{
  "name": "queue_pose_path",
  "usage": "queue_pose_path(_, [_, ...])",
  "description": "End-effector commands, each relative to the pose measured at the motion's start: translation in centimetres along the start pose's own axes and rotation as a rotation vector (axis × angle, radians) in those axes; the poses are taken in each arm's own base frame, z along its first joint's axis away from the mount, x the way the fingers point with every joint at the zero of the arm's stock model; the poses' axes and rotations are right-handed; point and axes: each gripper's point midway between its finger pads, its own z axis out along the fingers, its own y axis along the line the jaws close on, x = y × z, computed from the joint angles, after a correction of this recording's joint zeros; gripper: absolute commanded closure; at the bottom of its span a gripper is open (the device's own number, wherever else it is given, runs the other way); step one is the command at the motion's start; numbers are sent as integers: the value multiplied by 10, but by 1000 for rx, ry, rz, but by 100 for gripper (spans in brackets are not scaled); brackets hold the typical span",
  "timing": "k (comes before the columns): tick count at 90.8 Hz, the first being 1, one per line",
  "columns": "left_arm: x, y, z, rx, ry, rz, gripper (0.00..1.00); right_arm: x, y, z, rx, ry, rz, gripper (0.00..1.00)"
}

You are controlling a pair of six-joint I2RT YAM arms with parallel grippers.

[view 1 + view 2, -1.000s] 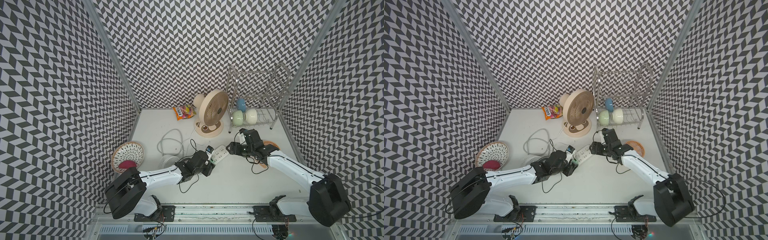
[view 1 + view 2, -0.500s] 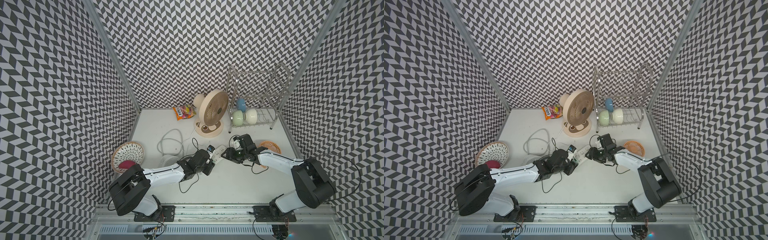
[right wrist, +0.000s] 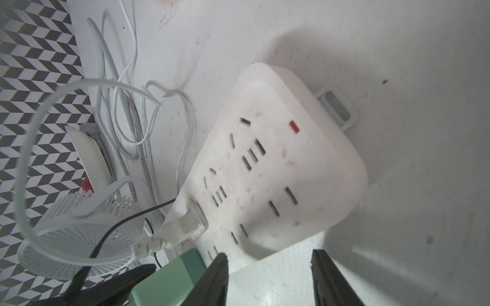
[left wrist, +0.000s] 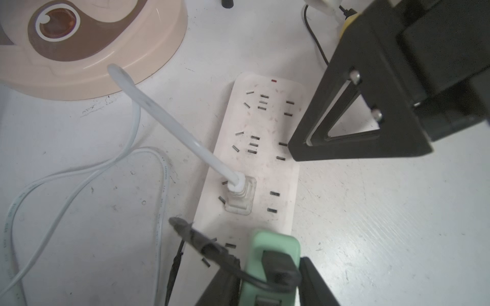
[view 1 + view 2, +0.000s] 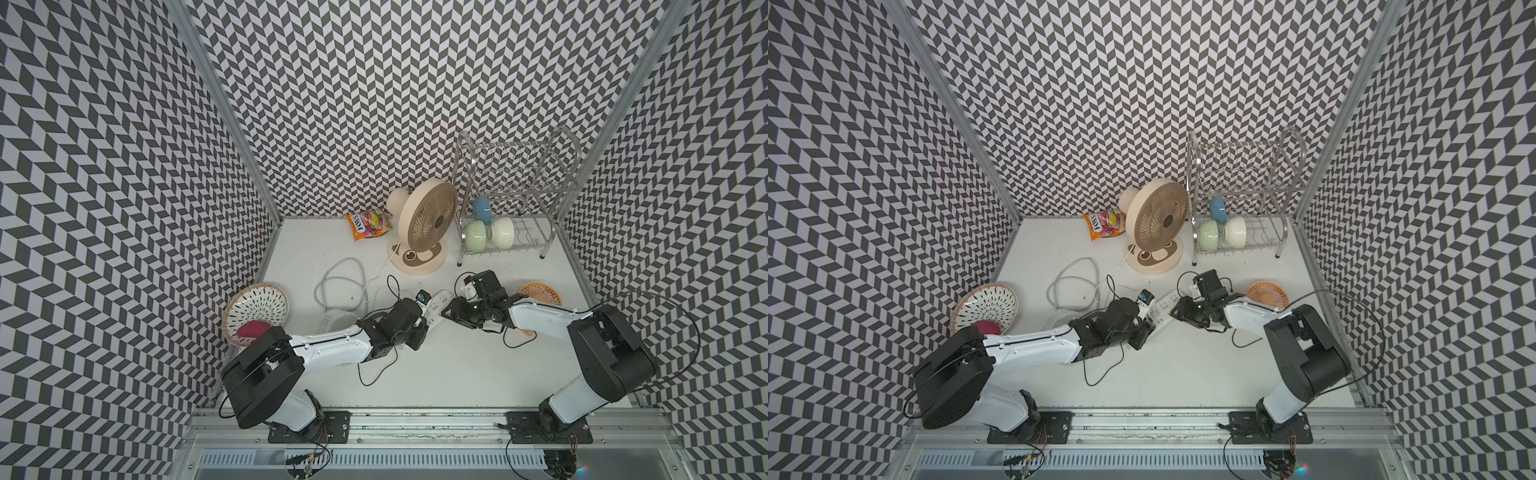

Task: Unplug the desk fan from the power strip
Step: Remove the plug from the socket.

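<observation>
The white power strip (image 4: 256, 161) lies flat on the bench (image 4: 371, 225), right between the two grippers. The left gripper (image 4: 267, 267) is at one end of it, with a finger on each side of a green plug (image 4: 274, 242) standing on the strip. I cannot tell if it is squeezing the plug. The right gripper (image 3: 270, 254) is at the strip's long side, with its fingers apart and one fingertip right at the edge.

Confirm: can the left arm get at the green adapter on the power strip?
Likely yes: the left fingers flank the green adapter on the power strip; only its black cable crowds one side.
</observation>
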Motion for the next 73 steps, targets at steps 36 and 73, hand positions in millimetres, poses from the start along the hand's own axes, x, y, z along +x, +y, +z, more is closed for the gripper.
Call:
queue_pose_path(36, [-4, -5, -1, -39, -2, 50, 63, 2, 4, 17, 10, 17, -26, 53])
queue_pose_path(73, [-15, -15, -5, -26, -45, 61, 76, 7, -20, 25, 138, 35, 11, 59])
